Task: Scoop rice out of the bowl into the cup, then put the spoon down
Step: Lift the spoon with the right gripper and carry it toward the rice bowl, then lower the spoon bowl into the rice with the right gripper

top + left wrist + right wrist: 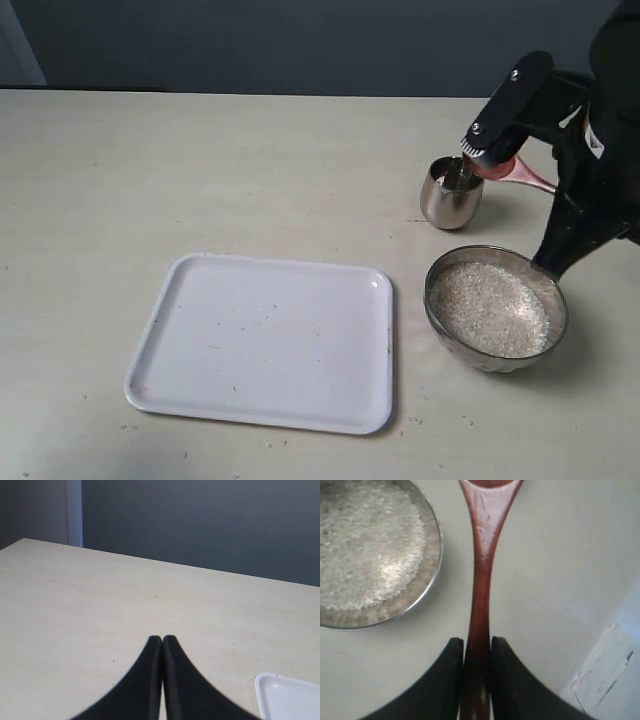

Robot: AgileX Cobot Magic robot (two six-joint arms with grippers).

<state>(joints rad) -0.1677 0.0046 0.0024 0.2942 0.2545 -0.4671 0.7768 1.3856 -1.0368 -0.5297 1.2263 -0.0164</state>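
My right gripper point(477, 642) is shut on the handle of the reddish-brown wooden spoon point(481, 580). In the exterior view the spoon point(525, 172) reaches from the right arm toward the mouth of the steel cup point(450, 205). Its head end is hidden behind a black part of the arm, and the right gripper point(562, 188) is lost among dark arm parts. The wide bowl point(490, 360) full of rice point(490, 308) sits in front of the cup. In the right wrist view the bowl point(435, 565) and rice point(365, 545) lie beside the spoon. My left gripper point(162, 639) is shut and empty.
A white rectangular tray point(265, 340) lies left of the bowl; its corner point(290, 695) shows in the left wrist view. The right arm's dark links point(600, 150) crowd the area behind and right of the bowl. A dark wall bounds the table's far edge.
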